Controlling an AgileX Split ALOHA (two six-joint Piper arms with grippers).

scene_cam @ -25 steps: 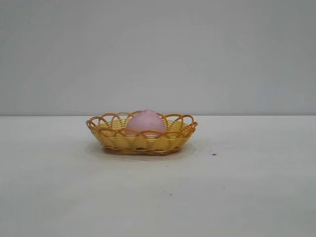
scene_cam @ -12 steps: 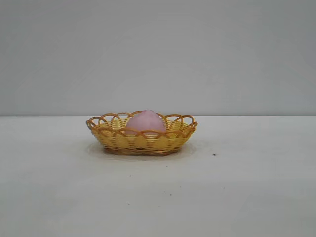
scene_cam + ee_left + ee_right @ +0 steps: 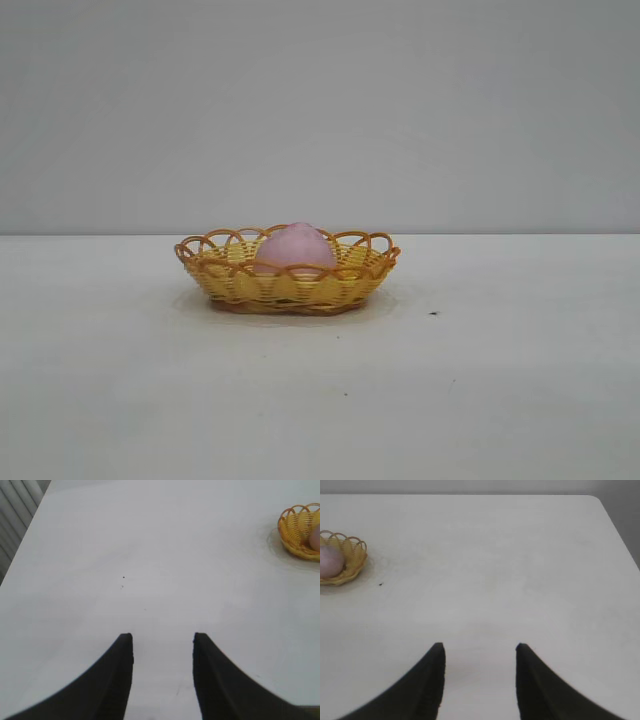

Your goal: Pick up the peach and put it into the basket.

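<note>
We see the peach [image 3: 295,246] sitting inside the basket [image 3: 287,288] on the white table [image 3: 500,380]. Our left gripper [image 3: 163,639] and right gripper [image 3: 480,647] hover well apart from it, fingers spread, apparently holding nothing.

One peach [image 3: 296,246] is present, and it sits inside one basket [image 3: 230,280], the only basket on the table [image 3: 500,380]. The basket stands toward the far edge of the table, roughly midway between its left and right edges. Two grippers are counted, each seen only from its own wrist camera: one left gripper [image 3: 163,638] and one right gripper [image 3: 480,647]. Each shows two dark fingers, four in all, spread apart over bare tabletop with nothing between them.
</note>
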